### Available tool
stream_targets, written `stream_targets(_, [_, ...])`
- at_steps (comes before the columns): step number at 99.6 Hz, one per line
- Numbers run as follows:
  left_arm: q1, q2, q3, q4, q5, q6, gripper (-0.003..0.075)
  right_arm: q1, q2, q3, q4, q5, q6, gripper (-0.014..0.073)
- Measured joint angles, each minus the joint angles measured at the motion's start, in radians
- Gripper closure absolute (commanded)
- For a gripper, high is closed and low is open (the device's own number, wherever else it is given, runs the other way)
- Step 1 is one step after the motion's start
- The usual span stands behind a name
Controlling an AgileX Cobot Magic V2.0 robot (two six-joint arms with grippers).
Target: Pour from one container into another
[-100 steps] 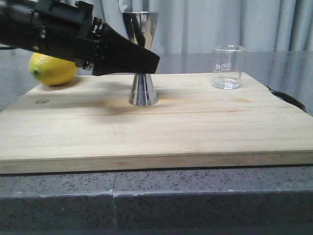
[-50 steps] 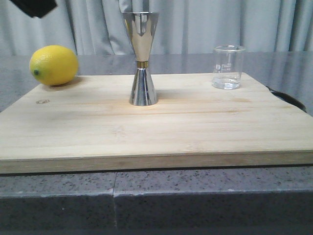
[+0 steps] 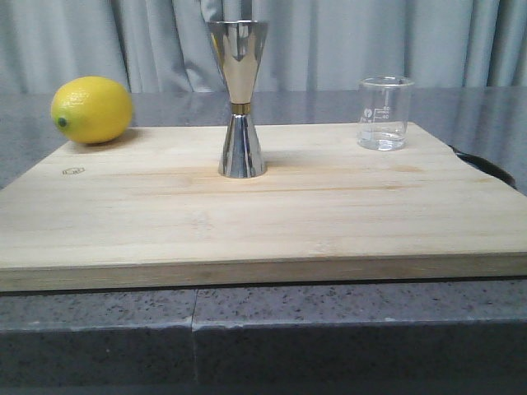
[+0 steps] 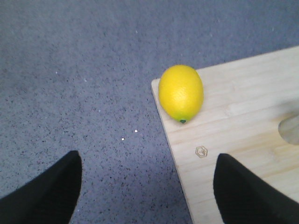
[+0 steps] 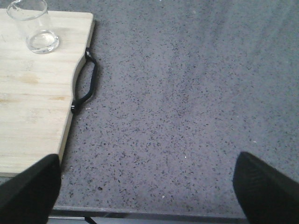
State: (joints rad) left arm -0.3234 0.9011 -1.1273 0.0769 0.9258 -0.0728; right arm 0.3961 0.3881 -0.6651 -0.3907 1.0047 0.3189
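The glass beaker (image 3: 384, 113) is standing upright near the far right corner of the wooden cutting board (image 3: 263, 216), empty; the steel jigger (image 3: 239, 97) is standing upright toward the back of the board's middle, well apart from the beaker, its thin gold band showing at the waist. A lemon (image 3: 91, 109) is resting at the board's far left corner, its green stem end pointing toward the front; a small hexagon mark is showing on the wood just in front of it. The board is lying on a grey speckled table (image 3: 263, 329), and a black handle (image 5: 85, 86) is sitting on its right edge. The left end effector (image 4: 147, 186) is hanging wide open over the board's left edge, holding nothing; the right end effector (image 5: 149, 189) is hanging wide open over bare table beside the board's right edge, likewise holding nothing.
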Motion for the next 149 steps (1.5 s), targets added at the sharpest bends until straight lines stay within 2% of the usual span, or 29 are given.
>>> stream_targets(13, [0.000, -0.147, 0.194, 0.002, -0.147, -0.013, 0.0303, 0.000, 0.000, 0.000, 0.023, -0.037, 0.000, -0.0064])
stream_targets(27, [0.000, -0.248, 0.333, 0.004, -0.193, -0.015, 0.0332, 0.000, 0.000, 0.000, 0.057, -0.059, 0.000, -0.0064])
stream_targets(42, [0.000, -0.271, 0.385, 0.005, -0.201, -0.018, 0.0364, 0.000, 0.000, 0.000, 0.061, -0.065, 0.002, -0.0064])
stream_targets(54, [0.000, -0.271, 0.389, 0.005, -0.210, -0.018, 0.0422, 0.000, 0.000, 0.000, 0.061, -0.073, 0.002, -0.0055])
stream_targets(64, [0.000, -0.271, 0.389, 0.005, -0.212, -0.019, 0.0484, 0.000, 0.000, 0.000, 0.061, -0.073, 0.002, 0.0043])
stream_targets(83, [0.000, -0.271, 0.389, 0.005, -0.213, -0.020, 0.0589, 0.000, 0.000, 0.000, 0.061, -0.078, 0.002, 0.0406])
stream_targets(90, [0.000, -0.271, 0.389, 0.005, -0.214, -0.021, 0.0622, 0.000, 0.000, 0.000, 0.061, -0.081, 0.002, 0.0510])
stream_targets(104, [0.000, -0.271, 0.389, 0.005, -0.214, -0.021, 0.0681, 0.000, 0.000, 0.000, 0.061, -0.083, 0.002, 0.0655])
stream_targets(122, [0.000, -0.271, 0.389, 0.005, -0.217, -0.021, 0.0740, 0.000, 0.000, 0.000, 0.057, -0.100, 0.002, 0.0665])
stream_targets(149, [0.000, -0.271, 0.389, 0.005, -0.217, -0.021, 0.0739, 0.000, 0.000, 0.000, 0.055, -0.113, 0.004, 0.0665])
